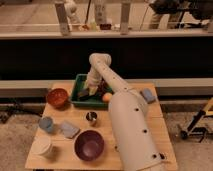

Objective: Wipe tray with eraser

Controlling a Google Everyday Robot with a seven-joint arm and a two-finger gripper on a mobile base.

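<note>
The green tray sits at the back middle of the wooden table. My white arm reaches over it from the front right, and my gripper is down inside the tray at its middle. A dark oblong shape under the gripper looks like the eraser, lying on the tray floor. An orange fruit lies in the tray's right end, next to my arm.
A red-orange bowl stands left of the tray. A purple bowl, a small metal cup, a small blue cup, a grey-blue pad and a white cup are in front. Another grey-blue pad lies at the right.
</note>
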